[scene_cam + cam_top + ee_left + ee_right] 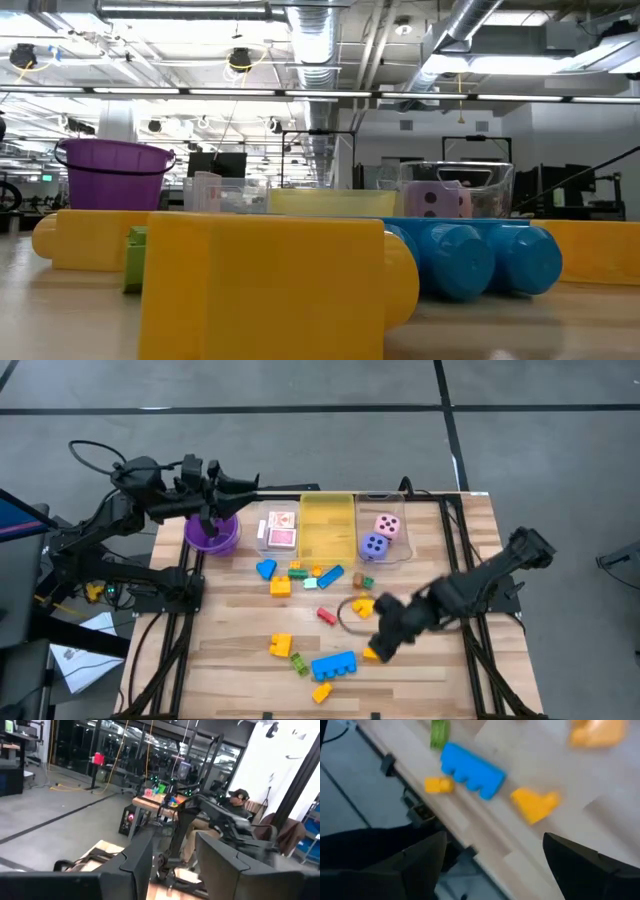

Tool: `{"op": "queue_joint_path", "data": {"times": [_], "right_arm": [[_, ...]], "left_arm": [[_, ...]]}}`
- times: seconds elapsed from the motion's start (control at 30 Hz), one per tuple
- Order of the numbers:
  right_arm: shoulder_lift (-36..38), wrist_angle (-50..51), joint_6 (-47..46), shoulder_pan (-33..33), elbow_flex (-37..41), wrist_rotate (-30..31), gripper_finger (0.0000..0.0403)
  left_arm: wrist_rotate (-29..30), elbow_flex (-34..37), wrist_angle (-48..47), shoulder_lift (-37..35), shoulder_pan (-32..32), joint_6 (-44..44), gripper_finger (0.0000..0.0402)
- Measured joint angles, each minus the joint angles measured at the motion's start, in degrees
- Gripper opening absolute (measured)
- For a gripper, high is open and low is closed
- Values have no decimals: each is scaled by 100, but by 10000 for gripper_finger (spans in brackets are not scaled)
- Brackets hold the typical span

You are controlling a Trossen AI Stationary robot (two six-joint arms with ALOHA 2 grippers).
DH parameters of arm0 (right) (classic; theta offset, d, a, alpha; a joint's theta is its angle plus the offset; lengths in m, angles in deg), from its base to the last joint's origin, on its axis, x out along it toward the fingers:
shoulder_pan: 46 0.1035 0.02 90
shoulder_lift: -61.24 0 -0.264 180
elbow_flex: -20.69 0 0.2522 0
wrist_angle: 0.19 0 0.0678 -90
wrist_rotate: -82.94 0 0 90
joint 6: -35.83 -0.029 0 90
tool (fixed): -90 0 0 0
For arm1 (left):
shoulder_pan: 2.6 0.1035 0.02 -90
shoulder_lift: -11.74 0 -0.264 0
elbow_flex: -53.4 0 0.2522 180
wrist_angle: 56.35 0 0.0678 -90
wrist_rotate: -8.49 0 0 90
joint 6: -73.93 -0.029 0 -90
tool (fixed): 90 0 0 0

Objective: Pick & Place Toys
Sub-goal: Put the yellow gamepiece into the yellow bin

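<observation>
The small yellow-orange plastic building block (371, 652) lies on the pale wooden slatted table (430, 680) in the lower right-of-centre part of the high view, well below the tip of the right gripper (383, 643); in the right wrist view the same block (535, 804) sits centre right, ahead of the gap between the two dark fingers (580, 865), which stand spread wide with nothing between them. Near it, toward the lower middle of the high view, lies a long blue studded plastic brick (334, 664) with a tiny yellow block (321, 692) just beside it and a small green block (298, 662) on its other side. I judge the yellow-orange block to be light, rigid and smooth, so it should not deform, but it may skate on the wood or twist out if pinched at a slant; its outline looks irregular, with a notch, so the flattest opposing sides are the safest place to take hold, low and centred. At the upper left of the high view, the left gripper (207, 512) hangs over the round purple plastic bowl (212, 532); its fingers (135, 865) appear partly parted in the left wrist view, with nothing seen between them. At the upper centre stand a clear rectangular bin holding red-and-white playing cards (281, 531), a yellow rectangular bin (327, 525), and a clear bin with a pink foam die (387, 525) and a purple foam die (373, 545).
</observation>
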Motion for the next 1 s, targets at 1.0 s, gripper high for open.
{"op": "queue_joint_path", "data": {"times": [1.0], "right_arm": [[-3462,1661,2839,-563,-1351,-707,324]], "left_arm": [[3,8,-11,-33,0,-249,145]]}}
